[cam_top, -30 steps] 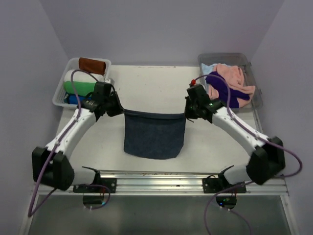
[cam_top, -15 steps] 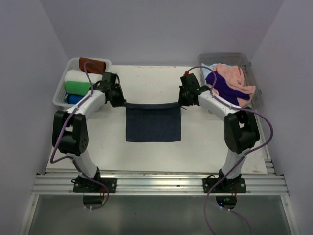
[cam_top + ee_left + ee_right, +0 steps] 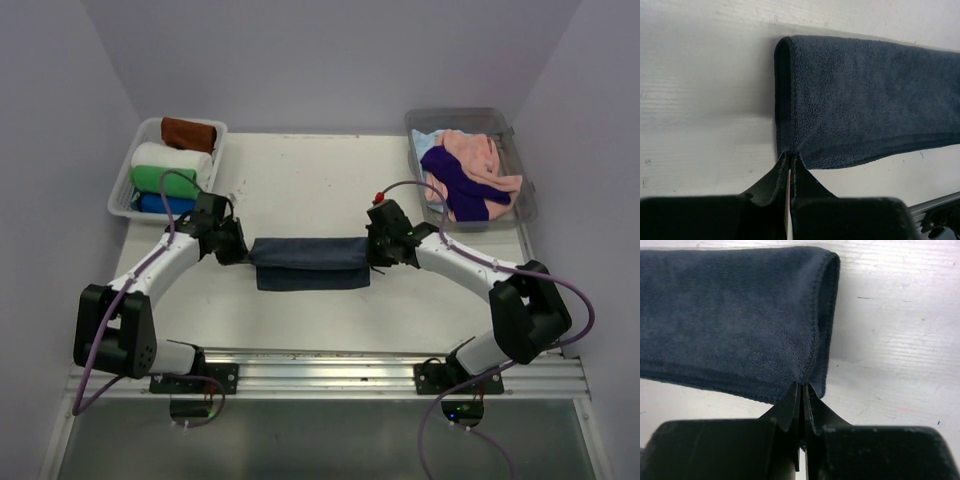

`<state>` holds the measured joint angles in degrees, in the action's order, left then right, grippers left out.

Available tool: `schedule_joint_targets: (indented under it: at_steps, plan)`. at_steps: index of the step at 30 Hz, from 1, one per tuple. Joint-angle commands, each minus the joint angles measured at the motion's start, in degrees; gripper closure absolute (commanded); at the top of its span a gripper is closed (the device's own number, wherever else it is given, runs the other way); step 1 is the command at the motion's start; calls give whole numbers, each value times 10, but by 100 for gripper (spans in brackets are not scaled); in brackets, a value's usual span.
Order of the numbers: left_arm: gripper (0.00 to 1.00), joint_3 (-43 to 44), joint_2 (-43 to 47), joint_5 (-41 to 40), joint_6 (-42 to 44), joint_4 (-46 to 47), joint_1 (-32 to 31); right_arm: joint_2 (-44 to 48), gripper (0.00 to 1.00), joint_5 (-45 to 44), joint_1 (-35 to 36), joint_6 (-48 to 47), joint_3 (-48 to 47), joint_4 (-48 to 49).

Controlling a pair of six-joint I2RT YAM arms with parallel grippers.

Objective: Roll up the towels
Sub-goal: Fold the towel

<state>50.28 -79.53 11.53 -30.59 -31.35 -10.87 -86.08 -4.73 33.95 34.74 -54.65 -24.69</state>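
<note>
Near edge: metal rail (image 3: 320, 362) with both arm bases on it.

Just past that, my left gripper (image 3: 789, 162) is closed, fingertips pinched on the end corner of the dark blue towel (image 3: 865, 100). My right gripper (image 3: 802, 390) is the same, closed tight on the opposite end corner of the towel (image 3: 730, 315). From above, the towel (image 3: 310, 262) is being folded over into a band mid-table, stretched between the left gripper (image 3: 237, 250) and the right gripper (image 3: 375, 252). It is not fully folded or rolled yet.

Risks, as I judge them:
- Both grips hold only a thin bit of hem, so a tug could pull a corner free.
- If one arm leads the other, the band skews and the roll comes out cone-shaped.
- Slack in the middle would leave a loose, baggy roll.
- The top layer could slide on the bottom one if I drag it.

Surface: a white painted table (image 3: 310, 180) with light scuffs, flat and matte. It likely has enough grip for rolling.

Far left: a white basket (image 3: 120, 195) holding rolled towels in brown, white, green and blue.

Far right: a clear bin (image 3: 524, 205) with a loose pile of pink and purple towels.

Plain lavender walls on three sides.
</note>
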Motion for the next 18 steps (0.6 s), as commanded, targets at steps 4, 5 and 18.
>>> schedule_joint_targets:
  at_steps: [4, 5, 18]
  plan:
    - [100, -55, 46, 23, -3, 19, -14, 18, 100, -26, -6, -1, 28, 14]
    - [100, -58, 49, 31, -8, 21, -14, 20, 100, -29, -6, 1, 29, 12]
    - [100, -119, 85, 31, -29, 46, -17, 23, 100, -47, -6, -5, 35, 24]
